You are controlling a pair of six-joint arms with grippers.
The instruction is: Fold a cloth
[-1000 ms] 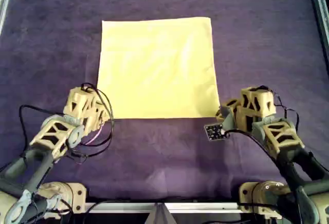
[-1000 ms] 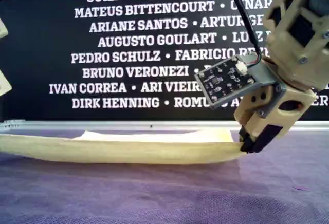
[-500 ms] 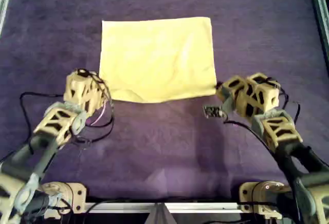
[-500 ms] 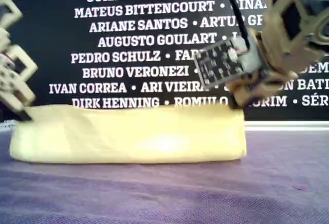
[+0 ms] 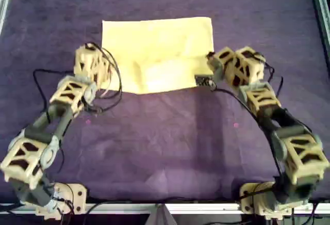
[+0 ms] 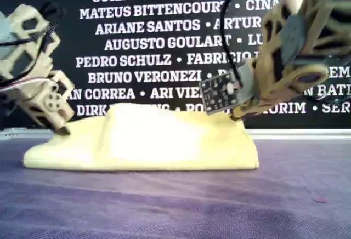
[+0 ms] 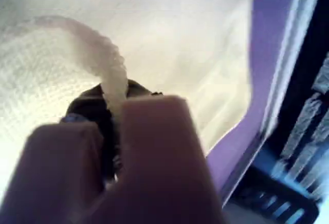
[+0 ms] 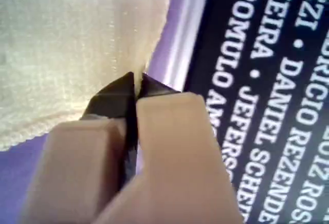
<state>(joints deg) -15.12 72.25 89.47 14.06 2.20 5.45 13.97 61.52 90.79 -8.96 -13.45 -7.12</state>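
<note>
Covering your metal-framed table, dark purple felt [image 5: 170, 142] carries the pale yellow fabric cloth [image 5: 160, 49], near edge lifted; left gripper [image 7: 110, 131] and right gripper [image 8: 134, 88] each pinch a corner before a black name-printed banner [image 6: 159, 41].

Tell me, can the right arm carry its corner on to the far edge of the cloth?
Probably yes. The right end effector is shut on the cloth, and the far edge lies flat and uncovered ahead; only purple felt surrounds it.

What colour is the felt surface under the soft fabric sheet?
Dark purple felt surface, plain, no pattern. It shows best in the overhead view, contrasting with the pale yellow soft fabric sheet.
</note>
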